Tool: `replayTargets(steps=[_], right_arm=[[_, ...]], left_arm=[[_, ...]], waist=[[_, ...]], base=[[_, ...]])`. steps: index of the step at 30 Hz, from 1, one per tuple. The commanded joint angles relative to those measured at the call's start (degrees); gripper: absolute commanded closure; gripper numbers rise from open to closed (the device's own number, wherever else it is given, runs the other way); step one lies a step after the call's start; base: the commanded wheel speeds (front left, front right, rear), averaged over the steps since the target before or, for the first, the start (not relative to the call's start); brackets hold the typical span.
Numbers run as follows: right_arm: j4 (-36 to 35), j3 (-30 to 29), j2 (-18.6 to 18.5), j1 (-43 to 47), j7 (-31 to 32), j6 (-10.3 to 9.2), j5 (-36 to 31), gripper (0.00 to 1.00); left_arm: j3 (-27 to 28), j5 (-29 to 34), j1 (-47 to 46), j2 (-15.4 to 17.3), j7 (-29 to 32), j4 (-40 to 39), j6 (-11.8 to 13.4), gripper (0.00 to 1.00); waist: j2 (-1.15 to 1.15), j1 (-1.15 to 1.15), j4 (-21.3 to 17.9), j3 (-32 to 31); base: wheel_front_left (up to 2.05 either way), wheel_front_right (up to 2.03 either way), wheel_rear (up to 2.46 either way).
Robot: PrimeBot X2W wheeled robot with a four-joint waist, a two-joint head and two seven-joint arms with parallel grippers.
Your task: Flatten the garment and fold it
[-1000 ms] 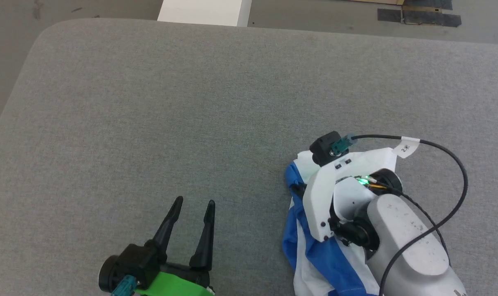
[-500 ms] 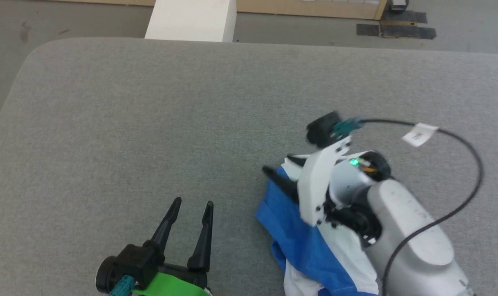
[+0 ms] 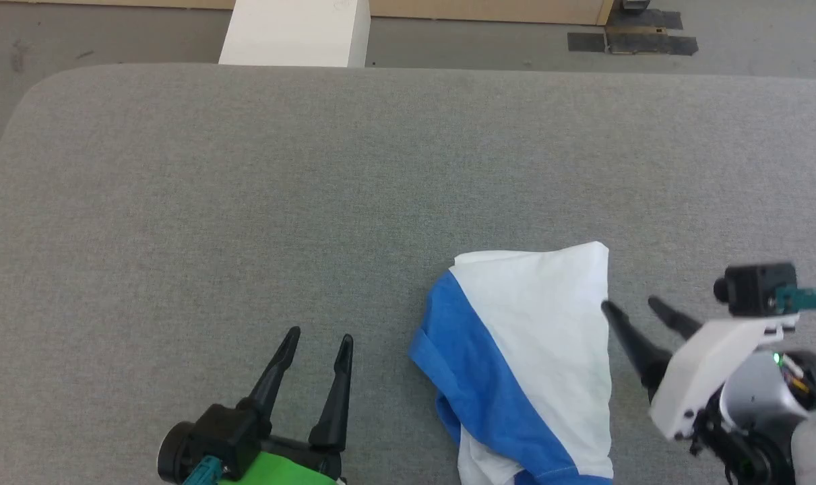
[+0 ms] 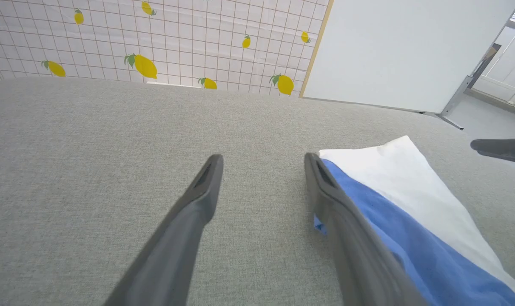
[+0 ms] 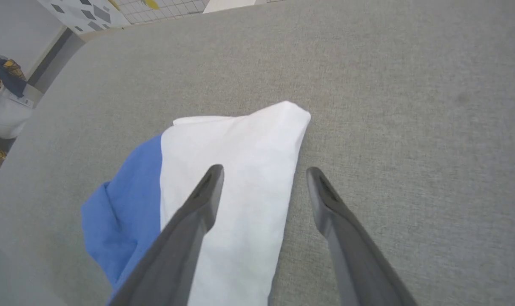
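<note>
Right gripper [image 3: 629, 303] at the near right of the table [image 3: 246, 202], fingers parted and holding nothing, pointing far-left toward the shirt [image 3: 542, 337]. Left gripper [image 3: 319, 333] at the near left, also parted and empty, well apart from the shirt; in its wrist view its right finger [image 4: 338, 204] overlaps the blue edge, but the head view shows open table between them. Surroundings: grey felt-like tabletop; beyond its far edge a white box [image 3: 293, 34] on the floor and a dark patch [image 3: 633, 42] further right. Left wrist view shows a lemon-print wall [image 4: 146, 66] and a white panel [image 4: 410, 51] past the far edge. Right wrist view shows bags [image 5: 2, 106] off the table's left side. Nothing lies between either gripper and the shirt. Shirt sits near right of centre, a bunched wedge: white panel on top, blue band along its left side, running out of the near edge of the head view. Change over the last second: the right gripper was down on top of the shirt, covering much of it; it has since pulled back to the right, and the shirt lies uncovered. The camera shifted too. Right gripper's left fingertip now sits at the shirt's right edge; in its wrist view that finger hangs over the white cloth, contact not clear.
</note>
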Motion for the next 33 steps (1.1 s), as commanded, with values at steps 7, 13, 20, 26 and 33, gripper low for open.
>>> replayTargets(steps=[7,13,20,26,33], right_arm=[[1.8,-1.5,0.5,5.3,-0.2,-0.08,1.2,0.00],[6.6,-1.4,0.5,4.8,-0.4,-0.08,1.3,0.00],[12.5,0.5,0.5,2.4,-0.2,-0.08,1.4,0.00],[17.0,1.7,0.5,-0.4,-1.9,-0.08,1.3,1.00],[18.4,0.4,0.5,-3.3,-3.4,-0.08,-0.8,1.00]], left_arm=[[-0.7,-0.1,-0.7,0.6,-0.1,0.5,-0.3,0.00],[-0.6,-0.3,-1.3,0.8,-0.2,1.1,-0.6,0.00],[-0.8,-0.6,-2.5,0.6,-0.7,1.8,-1.3,0.00],[-0.6,-0.7,-3.5,0.3,-1.0,2.8,-1.6,0.00],[-0.2,-0.5,-3.2,0.6,-1.3,3.0,-1.5,0.00]], waist=[[0.00,0.00,1.2,0.8],[0.00,0.00,2.8,1.7],[0.00,0.00,4.3,3.3],[0.00,0.00,4.3,3.4],[0.00,0.00,1.6,2.0]], base=[[0.00,0.00,0.00],[0.00,0.00,0.00],[0.00,0.00,0.00],[0.00,0.00,0.00],[0.00,0.00,0.00]])
